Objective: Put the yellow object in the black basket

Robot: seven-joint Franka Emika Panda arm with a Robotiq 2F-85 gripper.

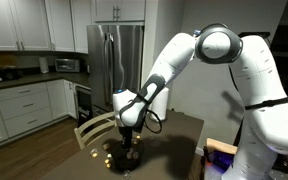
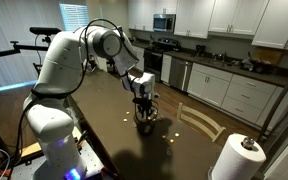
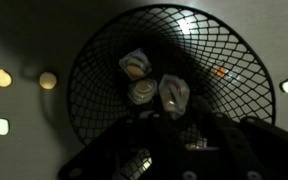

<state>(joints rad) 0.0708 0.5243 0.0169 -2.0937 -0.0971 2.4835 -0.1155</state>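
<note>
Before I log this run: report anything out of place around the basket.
Small yellow pieces lie scattered on the table outside the black basket, on either side of it. Nothing looks damaged or tipped.

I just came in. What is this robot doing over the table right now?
The robot arm holds its gripper low over the black basket, which stands on the dark table. In the wrist view the basket fills most of the picture, and a few pale small pieces seem to lie inside its rim. Several yellow pieces lie on the table outside the basket. The gripper is at least partly open, but the picture is too dark to tell whether it holds anything.
</note>
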